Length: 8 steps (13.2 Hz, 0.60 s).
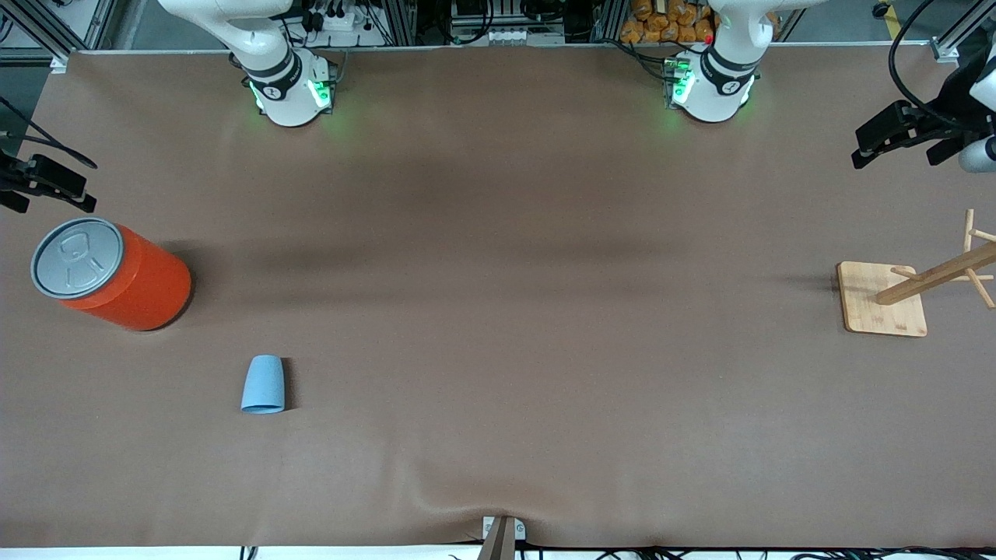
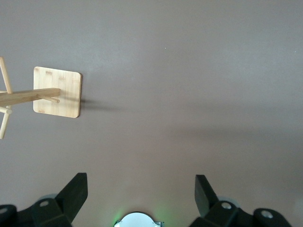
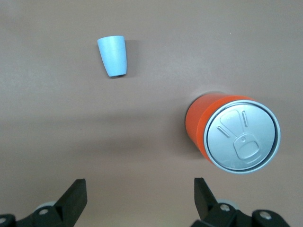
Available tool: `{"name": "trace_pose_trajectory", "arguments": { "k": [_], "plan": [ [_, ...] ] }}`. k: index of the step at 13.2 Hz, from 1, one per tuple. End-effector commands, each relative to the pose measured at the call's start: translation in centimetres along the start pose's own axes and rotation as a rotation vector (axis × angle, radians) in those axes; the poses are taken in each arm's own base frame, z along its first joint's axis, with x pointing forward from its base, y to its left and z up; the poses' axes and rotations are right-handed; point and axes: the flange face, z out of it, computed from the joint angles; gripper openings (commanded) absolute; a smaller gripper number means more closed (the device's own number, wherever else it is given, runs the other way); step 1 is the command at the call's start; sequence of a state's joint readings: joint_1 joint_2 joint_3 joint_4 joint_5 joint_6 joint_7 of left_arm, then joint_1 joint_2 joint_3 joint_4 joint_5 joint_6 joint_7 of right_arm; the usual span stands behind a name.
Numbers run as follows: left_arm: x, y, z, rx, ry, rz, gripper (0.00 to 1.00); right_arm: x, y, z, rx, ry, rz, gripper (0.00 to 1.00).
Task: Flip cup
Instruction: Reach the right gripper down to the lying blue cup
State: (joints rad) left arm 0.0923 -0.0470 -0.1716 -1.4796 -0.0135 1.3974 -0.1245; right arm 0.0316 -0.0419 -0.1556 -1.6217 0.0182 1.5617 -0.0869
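Lying sideways: light-blue tapered cup (image 1: 264,384).

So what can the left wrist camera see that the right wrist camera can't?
Only the left wrist view shows the wooden rack, with its flat square base and pegged post. Only the right wrist view shows the cup, small and light blue with no opening showing, and beside it the big orange can with a grey lid. Both show the brown table and their own open gripper, the left gripper and the right gripper, holding nothing.
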Motion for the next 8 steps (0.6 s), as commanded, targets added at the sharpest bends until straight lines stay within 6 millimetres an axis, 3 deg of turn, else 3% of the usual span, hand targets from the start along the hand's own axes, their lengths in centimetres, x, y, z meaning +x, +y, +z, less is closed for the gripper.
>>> {"name": "trace_pose_trajectory", "arguments": {
  "k": [1,4,8],
  "plan": [
    [-0.4,-0.1,-0.5,0.017,-0.001,0.008,1.00,0.6,-0.1,-0.8,0.001,-0.014,0.025,1.00],
    [-0.3,-0.1,-0.5,0.025,0.000,0.007,1.00,0.8,0.2,-0.8,0.000,-0.014,0.022,1.00],
    [-0.4,0.4,-0.4,0.054,-0.003,0.022,1.00,2.2,0.7,1.3,-0.006,-0.040,-0.081,1.00]
  ]
}}
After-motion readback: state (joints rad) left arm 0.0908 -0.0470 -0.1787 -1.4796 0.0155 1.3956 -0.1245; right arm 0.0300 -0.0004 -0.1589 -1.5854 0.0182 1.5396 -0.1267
